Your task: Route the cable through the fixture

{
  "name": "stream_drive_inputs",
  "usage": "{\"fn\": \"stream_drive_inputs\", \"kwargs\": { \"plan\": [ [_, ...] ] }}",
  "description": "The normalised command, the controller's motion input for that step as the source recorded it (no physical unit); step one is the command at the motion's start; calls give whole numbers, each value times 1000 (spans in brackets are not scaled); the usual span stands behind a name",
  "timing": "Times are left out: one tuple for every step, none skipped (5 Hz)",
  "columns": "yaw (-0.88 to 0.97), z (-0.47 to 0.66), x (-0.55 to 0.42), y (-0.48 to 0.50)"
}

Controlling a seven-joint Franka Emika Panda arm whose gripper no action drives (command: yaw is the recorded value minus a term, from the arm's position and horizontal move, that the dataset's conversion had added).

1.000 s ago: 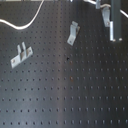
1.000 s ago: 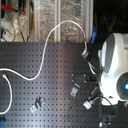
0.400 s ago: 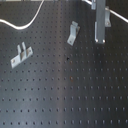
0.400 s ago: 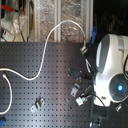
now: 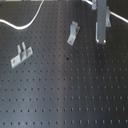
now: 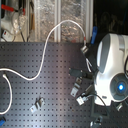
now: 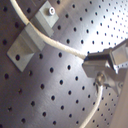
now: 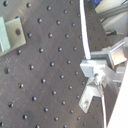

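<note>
The cable (image 6: 47, 47) is a thin white cord curving across the black perforated board from the second exterior view's left up to the back. My gripper (image 5: 101, 39) hangs over the board at the first exterior view's upper right, its fingers pressed together. In the first wrist view the cable (image 7: 65, 47) crosses a grey metal fixture bracket (image 7: 30, 40) and runs into the fingers (image 7: 107, 62), so the gripper is shut on the cable. The second wrist view shows the cable (image 8: 84, 35) entering the fingers (image 8: 97, 65), with a bracket (image 8: 9, 34) off to the side.
Two small metal brackets stand on the board in the first exterior view, one (image 5: 73, 33) just left of the gripper and one (image 5: 20, 55) far left. Bins and clutter (image 6: 45, 15) line the board's back edge in the second exterior view. The white arm body (image 6: 110, 65) fills the right side.
The gripper has shifted toward the first exterior view's left and slightly lower, nearer the middle bracket. The brackets have not moved.
</note>
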Motion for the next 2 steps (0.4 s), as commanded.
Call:
{"fn": "stream_drive_inputs", "kwargs": {
  "plan": [
    [0,366,6,4],
    [0,446,8,5]
  ]
}}
